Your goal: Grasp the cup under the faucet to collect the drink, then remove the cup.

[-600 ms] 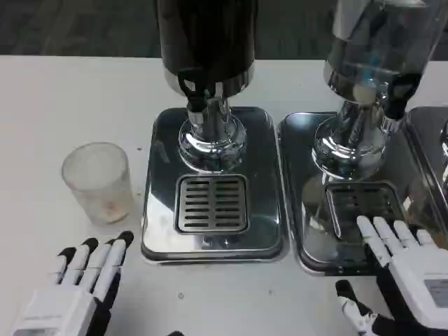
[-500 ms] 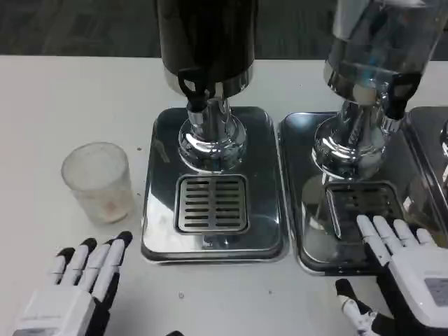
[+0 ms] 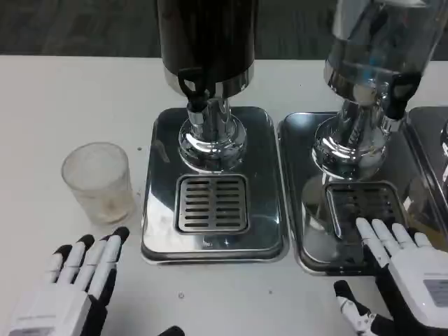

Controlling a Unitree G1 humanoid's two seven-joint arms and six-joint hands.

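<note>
Left of the dark drink dispenser (image 3: pixel 206 42), the frosted plastic cup (image 3: pixel 98 182) is standing upright on the white table (image 3: pixel 70 98), just beside the left edge of the dispenser's steel drip tray (image 3: pixel 157 175) and well short of the black faucet (image 3: pixel 194 89), so it is not yet sitting where the task wants it. Nearer the robot than the cup, the left hand (image 3: pixel 70 290) is lying low with its fingers spread and pointing toward the cup, released and holding nothing, its fingertips near the cup's base but apart from it. Right of the dispenser, the right hand (image 3: pixel 409 269) is resting with fingers extended over the front edge of the neighbouring tray (image 3: pixel 301 210) below the clear dispenser (image 3: pixel 381 49), also released and carrying nothing. The step in hand looks to be the left hand's reach for the cup. Doing it well probably means approaching the cup from the side facing the robot, opening the thumb wide so that the wall goes between thumb and fingers, and closing around the middle of the wall rather than near the rim, since a light, thin cup like this is likely to tip or skid if nudged at the top. A gentle grip should serve, as a hard squeeze may buckle it. Once held, it wants lifting over the tray's raised lip and setting on the slotted grate (image 3: pixel 211 203) directly beneath the faucet, kept upright throughout.
</note>
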